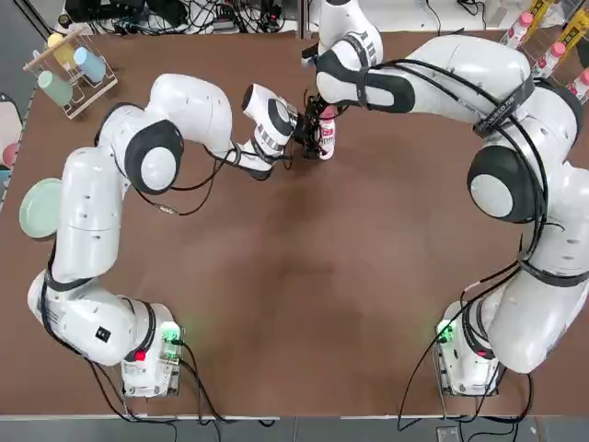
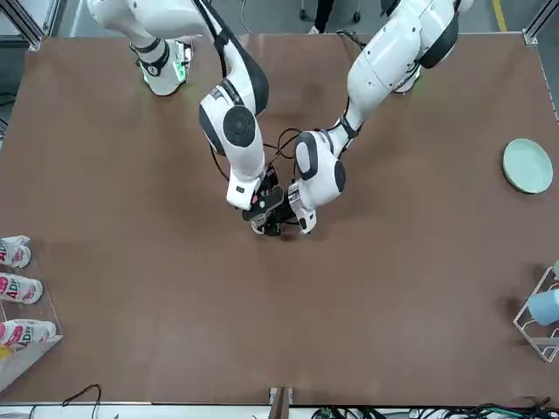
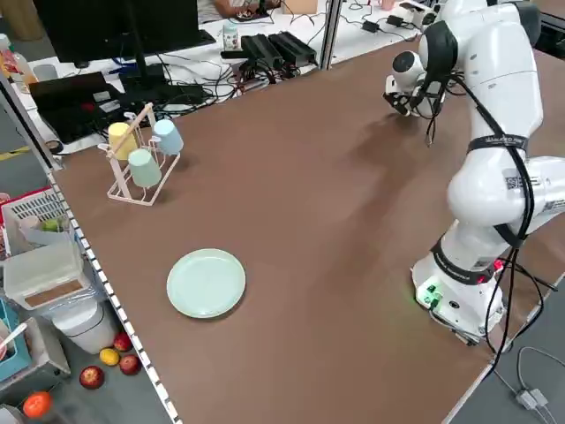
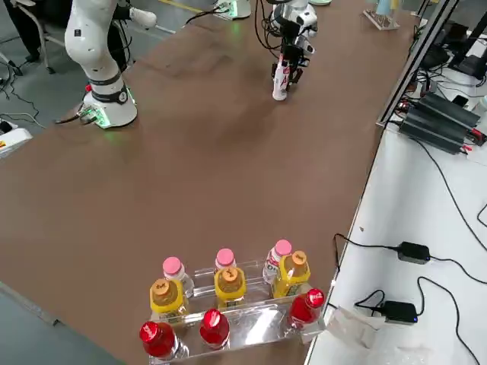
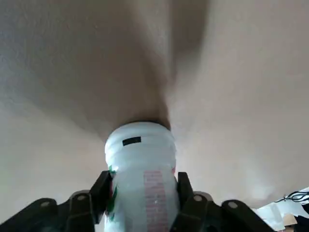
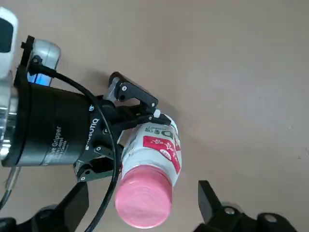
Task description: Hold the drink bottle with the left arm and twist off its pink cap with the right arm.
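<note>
The right hand (image 6: pixel 143 185) is wide open and has hold of nothing; its two fingers stand one on each side of the pink cap (image 6: pixel 144 198), with a gap showing at either side. The cap is on the bottle (image 6: pixel 153 147), which the left hand (image 5: pixel 145 175) grips round the body, its fingers closed in against both sides. Both hands meet over the far part of the surface (image 2: pixel 288 305), between the two arms; whether the bottle's base touches the surface I cannot tell. The step now looks to be taking the cap for a turn. Before closing, line the right hand's turning axis up with the bottle's own, so the cap spins true and doesn't get levered sideways. Close evenly from both sides, on the cap's rim only; pads that reach down onto the body would fight the twist. Squeeze enough to stop slipping, then turn anticlockwise as seen from the cap's end, easing back as the thread lifts. Keep the left hand firm and still: a slick, soft-walled bottle may roll in the grip or dent if pressed too hard.
</note>
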Motion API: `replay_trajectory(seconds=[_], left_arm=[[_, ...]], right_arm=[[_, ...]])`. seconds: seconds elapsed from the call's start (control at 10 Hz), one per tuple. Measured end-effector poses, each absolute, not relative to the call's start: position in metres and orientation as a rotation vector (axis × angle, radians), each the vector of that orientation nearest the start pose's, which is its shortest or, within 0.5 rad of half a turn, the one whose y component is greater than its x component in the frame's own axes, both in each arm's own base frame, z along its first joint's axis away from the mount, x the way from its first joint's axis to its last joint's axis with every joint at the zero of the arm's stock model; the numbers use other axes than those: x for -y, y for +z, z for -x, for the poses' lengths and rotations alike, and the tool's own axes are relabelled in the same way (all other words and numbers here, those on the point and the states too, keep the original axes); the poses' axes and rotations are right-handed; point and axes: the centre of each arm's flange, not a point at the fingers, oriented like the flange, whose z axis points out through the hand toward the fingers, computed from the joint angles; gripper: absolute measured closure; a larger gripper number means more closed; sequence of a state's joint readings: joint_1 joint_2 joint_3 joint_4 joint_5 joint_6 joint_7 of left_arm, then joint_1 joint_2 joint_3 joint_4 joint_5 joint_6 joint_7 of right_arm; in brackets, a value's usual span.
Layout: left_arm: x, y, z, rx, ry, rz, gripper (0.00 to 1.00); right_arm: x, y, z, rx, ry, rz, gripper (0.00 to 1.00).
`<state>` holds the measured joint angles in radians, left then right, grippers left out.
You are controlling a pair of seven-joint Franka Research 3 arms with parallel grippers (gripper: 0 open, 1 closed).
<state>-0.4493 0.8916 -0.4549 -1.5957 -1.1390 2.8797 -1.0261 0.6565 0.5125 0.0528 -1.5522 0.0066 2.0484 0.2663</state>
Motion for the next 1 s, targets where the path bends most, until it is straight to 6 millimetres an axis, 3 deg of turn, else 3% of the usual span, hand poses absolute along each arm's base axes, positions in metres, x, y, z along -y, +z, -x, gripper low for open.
replay_trajectory(seconds=[0.4,0.8,1.0], left_arm=[[0.484,0.157,-0.509,-1.583,-0.627,-1.805,0.4],[0.485,0.156,-0.51,-1.583,-0.627,-1.804,0.4],[0.485,0.156,-0.509,-1.583,-0.627,-1.804,0.39]], right_arm=[[-0.424,0.355,-0.544,0.487,0.07,3.089,0.0],[-0.408,0.387,-0.553,0.272,0.06,3.087,0.0],[-0.407,0.391,-0.554,0.067,0.11,3.043,0.01]])
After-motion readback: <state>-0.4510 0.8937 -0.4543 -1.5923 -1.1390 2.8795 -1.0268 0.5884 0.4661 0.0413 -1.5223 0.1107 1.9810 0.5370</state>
